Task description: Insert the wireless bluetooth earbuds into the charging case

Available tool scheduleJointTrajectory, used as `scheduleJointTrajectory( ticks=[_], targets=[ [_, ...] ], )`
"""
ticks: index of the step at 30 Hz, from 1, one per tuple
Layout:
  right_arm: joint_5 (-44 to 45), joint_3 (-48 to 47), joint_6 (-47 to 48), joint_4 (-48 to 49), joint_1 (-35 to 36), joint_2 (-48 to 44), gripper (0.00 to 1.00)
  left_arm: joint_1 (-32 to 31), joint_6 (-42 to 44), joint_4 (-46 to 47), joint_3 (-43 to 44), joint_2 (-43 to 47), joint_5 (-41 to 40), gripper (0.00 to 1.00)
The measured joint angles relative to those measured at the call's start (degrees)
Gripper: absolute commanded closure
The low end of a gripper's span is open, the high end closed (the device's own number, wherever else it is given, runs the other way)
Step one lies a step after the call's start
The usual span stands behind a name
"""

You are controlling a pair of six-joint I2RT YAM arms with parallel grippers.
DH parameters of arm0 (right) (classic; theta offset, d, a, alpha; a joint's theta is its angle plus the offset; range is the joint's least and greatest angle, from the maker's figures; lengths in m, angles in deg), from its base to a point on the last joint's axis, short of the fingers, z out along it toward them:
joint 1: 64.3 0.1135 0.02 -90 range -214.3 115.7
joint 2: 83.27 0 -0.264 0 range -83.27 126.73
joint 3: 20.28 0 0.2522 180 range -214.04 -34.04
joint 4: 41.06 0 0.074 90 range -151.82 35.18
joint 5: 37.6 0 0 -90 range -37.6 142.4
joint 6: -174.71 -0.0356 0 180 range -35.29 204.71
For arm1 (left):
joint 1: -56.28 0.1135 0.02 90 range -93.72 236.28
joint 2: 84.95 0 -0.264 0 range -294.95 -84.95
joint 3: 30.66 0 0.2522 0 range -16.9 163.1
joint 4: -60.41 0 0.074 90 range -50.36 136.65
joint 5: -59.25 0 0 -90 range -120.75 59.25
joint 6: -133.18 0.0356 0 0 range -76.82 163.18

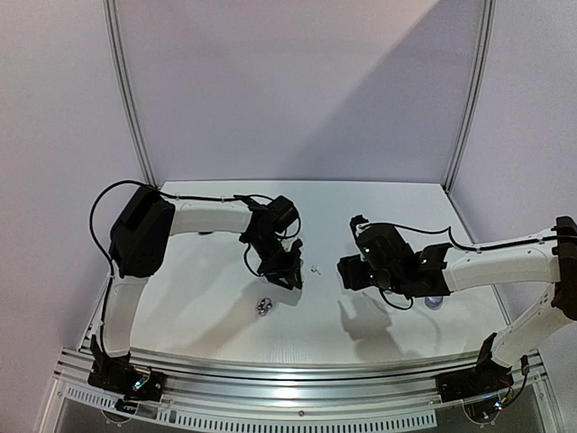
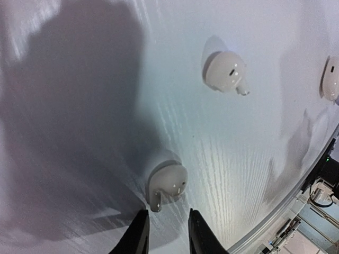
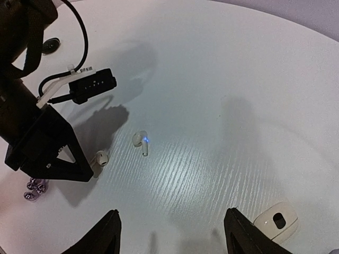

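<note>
Two white earbuds lie on the white table. One earbud [image 2: 168, 182] [image 3: 100, 157] rests just beyond the tips of my left gripper [image 2: 167, 233] [image 1: 290, 278], whose jaws stand a little apart with nothing between them. The other earbud [image 2: 226, 72] [image 3: 140, 140] [image 1: 315, 269] lies farther out and shows a blue light. My right gripper [image 3: 174, 233] [image 1: 347, 272] hovers wide open above bare table, holding nothing. The white charging case [image 3: 275, 221] [image 2: 330, 78] lies closed beside its right finger. A cluster of small silvery balls [image 3: 34, 189] [image 1: 263, 307] sits near the left gripper.
A small black oval thing [image 3: 50, 45] lies at the far left under the left arm's cable. The table's front rail [image 1: 297, 379] runs along the near edge. White walls stand behind the table.
</note>
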Motion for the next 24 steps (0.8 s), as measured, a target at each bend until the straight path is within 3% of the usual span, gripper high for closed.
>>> scheduleJointTrajectory(
  ticks=[10,15,18,23,24],
  targets=[
    [-2.4,-0.1,-2.4,-1.0,-5.8,-3.2,0.34,-0.1,0.1,-0.7,-4.1,4.0,2.8,0.75],
    [-6.4,-2.6,-4.2,-7.5,-12.2,-3.3,0.24,0.8,3.3,0.6,-5.7,11.6,3.8,0.71],
    [-10.0,-6.1,-5.1,-13.8,-17.3,-3.2,0.14,3.1,7.0,2.4,-5.7,17.3,3.8,0.54],
    [-13.2,-12.8,-7.3,-23.6,-22.6,-1.1,0.08,13.2,12.1,5.8,-6.1,25.4,6.3,0.10],
    [-13.8,-13.6,-8.1,-25.0,-23.0,-0.4,0.08,15.8,13.0,7.1,-6.9,27.1,6.7,0.05]
  ],
)
